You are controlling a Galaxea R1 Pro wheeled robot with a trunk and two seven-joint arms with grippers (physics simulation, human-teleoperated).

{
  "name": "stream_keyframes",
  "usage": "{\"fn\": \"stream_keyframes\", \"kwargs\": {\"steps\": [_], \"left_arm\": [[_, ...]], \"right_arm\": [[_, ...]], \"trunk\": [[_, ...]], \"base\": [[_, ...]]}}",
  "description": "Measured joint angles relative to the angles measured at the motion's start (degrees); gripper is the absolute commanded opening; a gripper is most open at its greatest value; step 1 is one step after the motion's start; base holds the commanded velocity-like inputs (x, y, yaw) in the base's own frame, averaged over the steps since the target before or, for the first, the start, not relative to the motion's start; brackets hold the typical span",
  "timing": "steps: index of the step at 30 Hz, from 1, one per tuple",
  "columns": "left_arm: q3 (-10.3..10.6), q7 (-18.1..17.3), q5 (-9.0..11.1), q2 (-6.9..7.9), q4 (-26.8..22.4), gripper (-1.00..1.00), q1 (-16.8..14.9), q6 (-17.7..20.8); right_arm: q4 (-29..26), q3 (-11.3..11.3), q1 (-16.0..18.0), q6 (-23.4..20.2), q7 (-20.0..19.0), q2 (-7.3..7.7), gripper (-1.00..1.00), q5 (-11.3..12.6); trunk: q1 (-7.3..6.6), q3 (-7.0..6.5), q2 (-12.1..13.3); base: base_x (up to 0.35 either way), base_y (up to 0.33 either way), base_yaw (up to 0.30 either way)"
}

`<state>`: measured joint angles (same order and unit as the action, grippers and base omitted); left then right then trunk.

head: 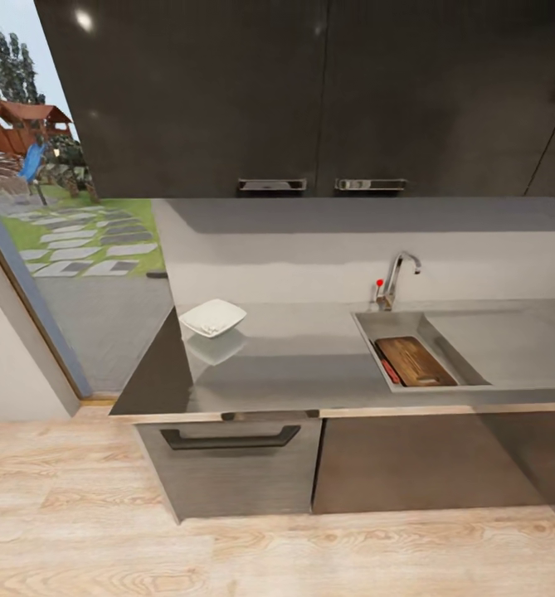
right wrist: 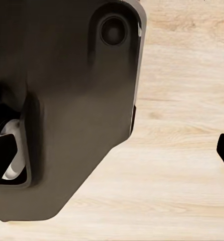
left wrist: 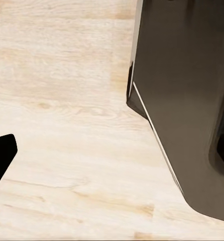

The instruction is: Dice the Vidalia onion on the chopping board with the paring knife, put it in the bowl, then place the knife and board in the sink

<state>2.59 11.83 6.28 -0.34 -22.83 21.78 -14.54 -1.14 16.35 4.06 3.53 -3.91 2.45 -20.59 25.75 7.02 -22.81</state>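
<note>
Inside the sink (head: 377, 325), chopping board (head: 415, 361) beside paring knife (head: 387, 366).

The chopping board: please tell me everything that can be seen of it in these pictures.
The chopping board is a dark brown rectangle with rounded corners and visible grain, so it looks wooden. An oblong handle slot sits near its short edge closest to the camera. It lies inside the sink, at an angle to the basin's sides, and looks flat, though any tilt is hard to judge. A red knife lies close along its left long edge; whether they touch is unclear. Nothing lies on top of it.
</note>
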Motion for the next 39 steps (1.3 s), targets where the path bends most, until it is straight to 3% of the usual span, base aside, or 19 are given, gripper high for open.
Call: {"fn": "stream_keyframes", "kwargs": {"steps": [6,14,24,39], "left_arm": [[0.0,-0.2,0.0,-0.54,1.2,1.00,0.0,0.0],[0.2,-0.2,-0.1,-0.98,5.3,1.00,0.0,0.0],[0.1,-0.2,-0.1,1.40,7.6,1.00,0.0,0.0],[0.1,-0.2,-0.1,1.64,7.6,1.00,0.0,0.0]], "right_arm": [[-0.1,0.1,0.0,0.0,0.0,0.79,1.00,0.0],[-0.1,0.1,0.0,0.1,0.1,0.73,1.00,0.0],[-0.2,0.1,0.0,0.2,0.0,0.63,1.00,0.1],[-1.1,0.4,0.0,0.8,0.0,0.84,1.00,0.0]], "trunk": [[0.00,-0.56,0.0],[0.00,-1.30,0.0],[0.00,-2.22,0.0],[0.00,-3.61,0.0]], "base": [[0.000,0.000,-0.089],[0.000,0.000,-0.044],[0.000,0.000,-0.001],[0.000,0.000,0.000]]}}
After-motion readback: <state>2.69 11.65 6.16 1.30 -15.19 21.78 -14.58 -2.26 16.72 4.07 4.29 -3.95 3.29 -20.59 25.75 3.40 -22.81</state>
